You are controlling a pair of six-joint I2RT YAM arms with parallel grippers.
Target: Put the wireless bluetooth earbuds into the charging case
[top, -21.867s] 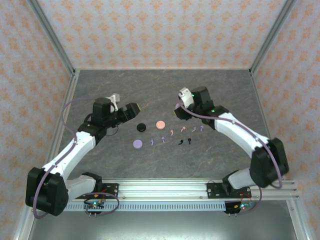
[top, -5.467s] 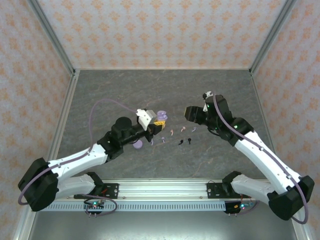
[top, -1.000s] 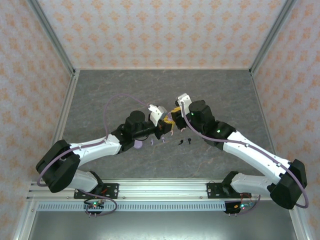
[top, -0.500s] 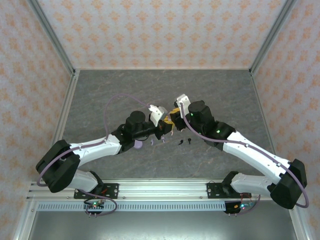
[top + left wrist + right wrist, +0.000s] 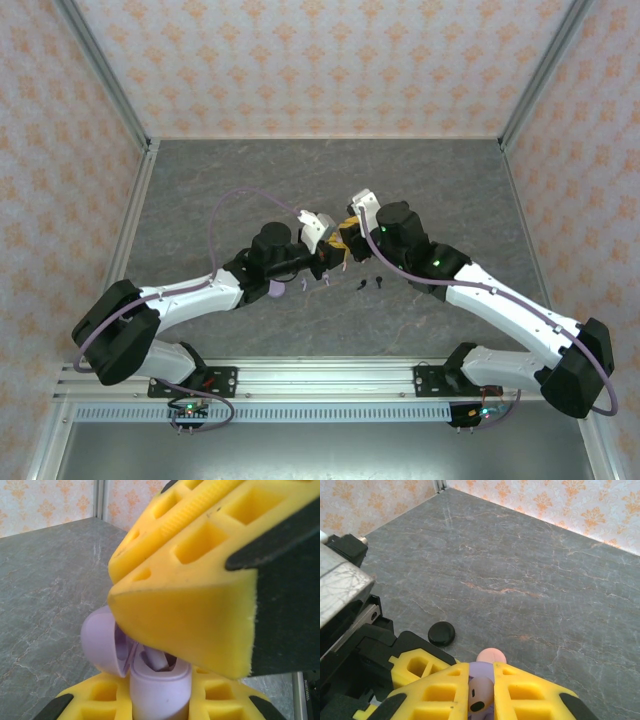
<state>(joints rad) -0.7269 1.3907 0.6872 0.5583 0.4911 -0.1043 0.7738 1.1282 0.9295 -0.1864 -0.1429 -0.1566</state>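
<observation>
My left gripper (image 5: 160, 702) is shut on an open lavender charging case (image 5: 161, 687), whose lid (image 5: 99, 642) is hinged back to the left. My right gripper (image 5: 481, 692) is shut on a lavender earbud (image 5: 482, 696) and holds it right over the case (image 5: 481, 669), with its big yellow finger (image 5: 190, 600) above the case mouth. A pale earbud stem (image 5: 159, 661) sits in the case's well. The two grippers, left (image 5: 330, 255) and right (image 5: 347, 235), meet at mid-table. Loose earbuds lie near them: lavender (image 5: 303, 286) and black (image 5: 362, 285).
A closed lavender case (image 5: 274, 290) lies on the grey table beside the left arm. Just past the grippers lie a black case (image 5: 442, 633) and a pink case (image 5: 491, 655). Patterned walls stand to the left, right and back.
Over the last second both grippers hold almost still, pressed together. Several seconds earlier the right gripper was apart on the right; it has since moved left to the held case.
</observation>
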